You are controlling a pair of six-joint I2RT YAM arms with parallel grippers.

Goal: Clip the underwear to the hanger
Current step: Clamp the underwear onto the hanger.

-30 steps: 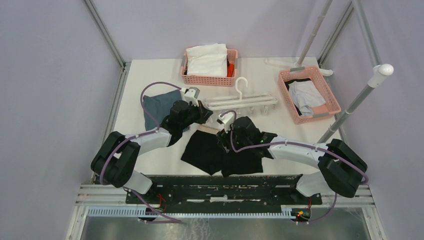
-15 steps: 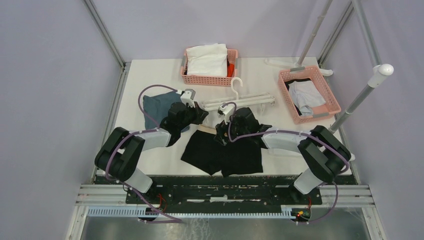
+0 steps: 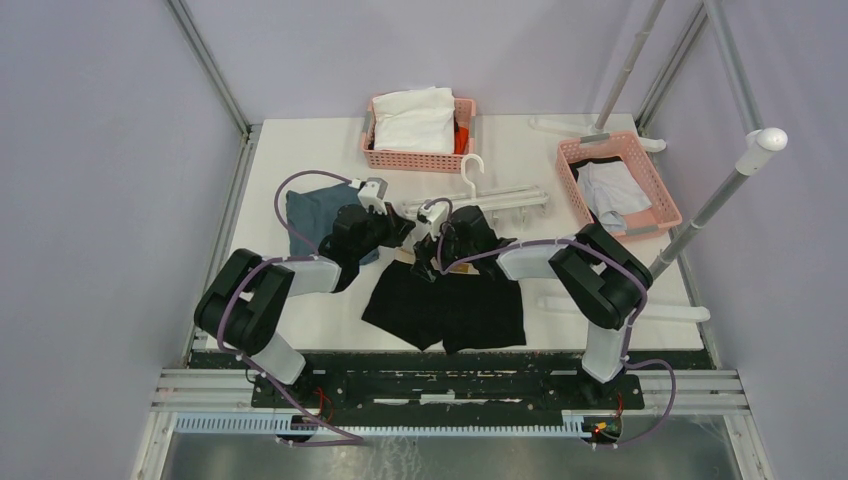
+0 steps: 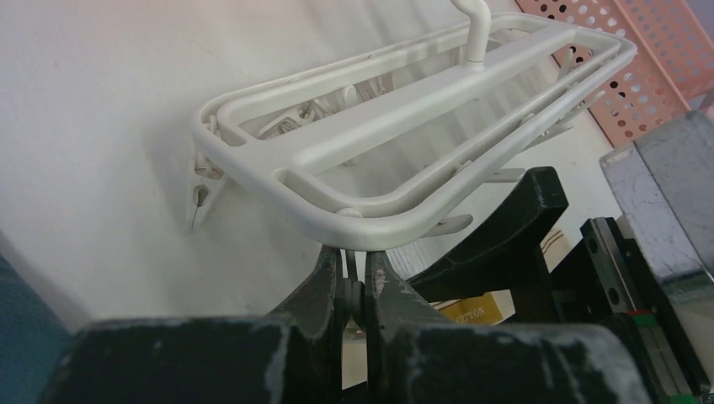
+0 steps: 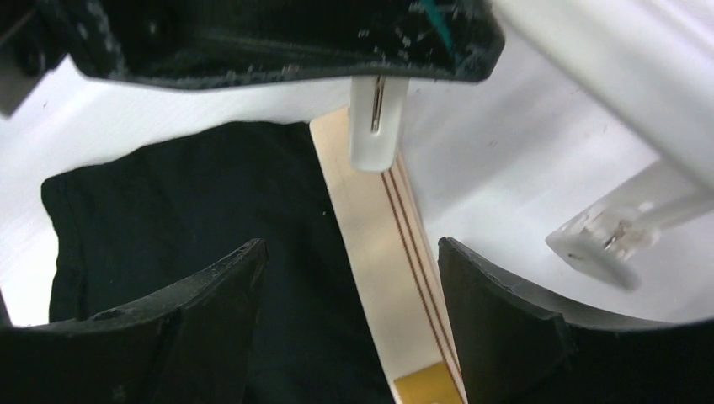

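Swung leftward since a second ago and opened wider, the right gripper (image 5: 349,251) hovers with jaws spread over the tan waistband of the underwear (image 3: 450,305), which lies flat on the table (image 3: 300,150) just in front of the hanger (image 3: 480,203). The left gripper (image 4: 354,268) is pinched tight on a clip (image 5: 376,135) under the hanger's near rail

Camera layout
You see the whole table (image 3: 300,160) from above; both close wrist views face and share the hanger (image 4: 404,111).
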